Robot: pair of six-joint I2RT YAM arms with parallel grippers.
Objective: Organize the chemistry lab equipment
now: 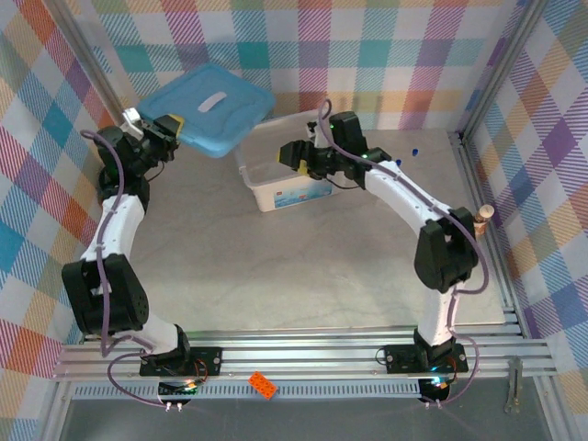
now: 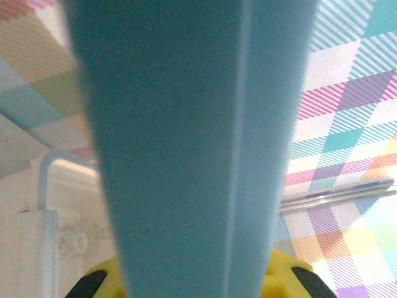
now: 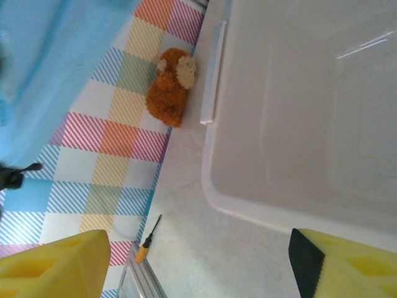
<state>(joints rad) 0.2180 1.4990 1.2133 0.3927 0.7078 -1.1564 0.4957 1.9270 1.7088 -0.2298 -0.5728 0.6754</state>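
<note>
One slip of the left jaws, clamped on the raised, tilted lid (image 1: 213, 108), could drop it onto the bin (image 1: 285, 193), where right jaws hover apart; tubes (image 1: 415, 150) lie on the counter (image 1: 276, 276) nearby.

Pastel plaid walls (image 1: 395, 46) enclose a grey table (image 1: 276, 266).

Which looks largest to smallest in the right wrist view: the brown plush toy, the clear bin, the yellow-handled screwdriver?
1. clear bin: largest by far, though it is cropped and nearest the camera.
2. brown plush toy: mid-sized, by the plaid wall.
3. yellow-handled screwdriver: clearly smallest.
</note>
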